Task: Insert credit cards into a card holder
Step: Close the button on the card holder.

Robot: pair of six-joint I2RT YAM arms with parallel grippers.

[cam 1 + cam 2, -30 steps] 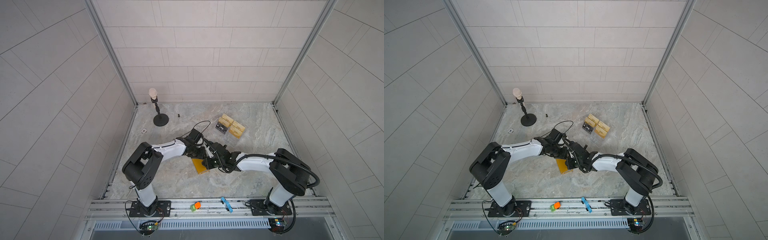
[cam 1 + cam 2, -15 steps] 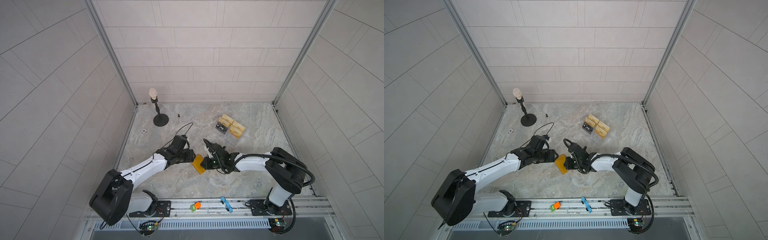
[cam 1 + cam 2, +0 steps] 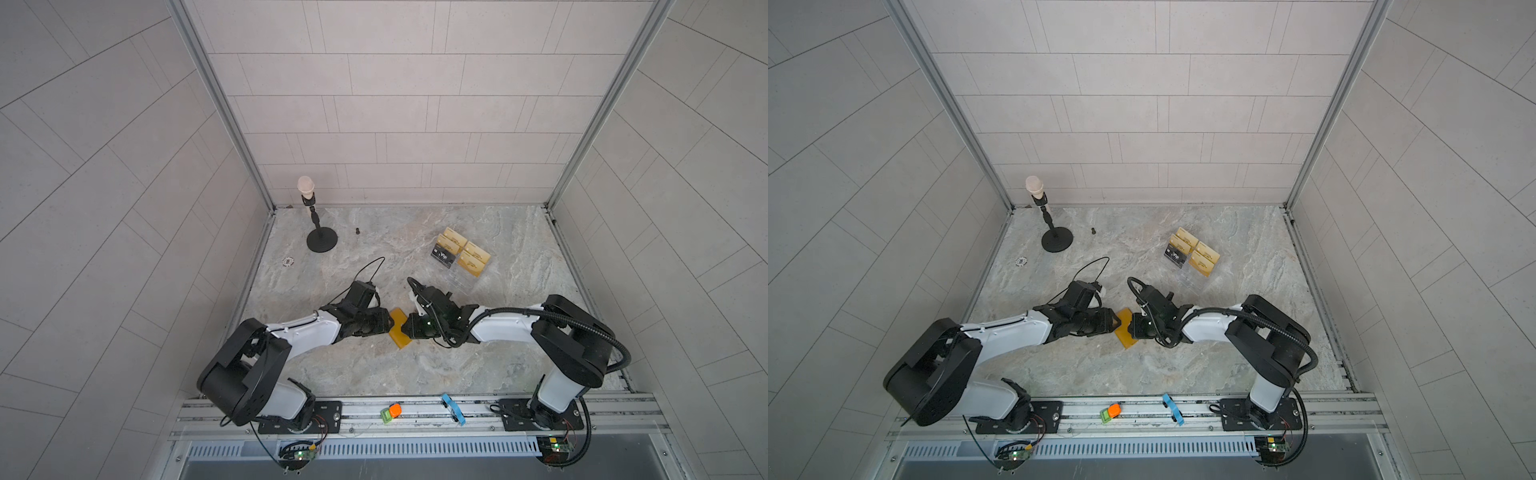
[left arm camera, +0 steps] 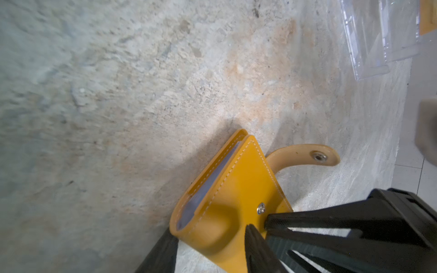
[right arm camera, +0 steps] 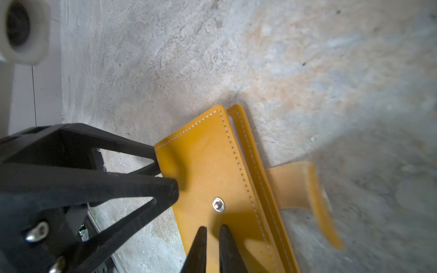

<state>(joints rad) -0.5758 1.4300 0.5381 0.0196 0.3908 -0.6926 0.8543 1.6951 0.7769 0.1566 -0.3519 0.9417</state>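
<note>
Both top views: marbled counter [image 3: 374, 365], tiled walls [image 3: 415, 124]; your left fingers [image 5: 163, 186] clamp the wallet [image 5: 205, 165], right fingers [image 5: 197, 250] closed atop it.

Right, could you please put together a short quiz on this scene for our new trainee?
1. True or false: the snap tab of the card holder is fastened.
2. Where is the black Vip card? A inside the card holder; B in the clear stand; C under the card holder.
3. What colour are the other cards in that stand?
Key: 1 false, the tab hangs undone; 2 B; 3 gold.
</note>
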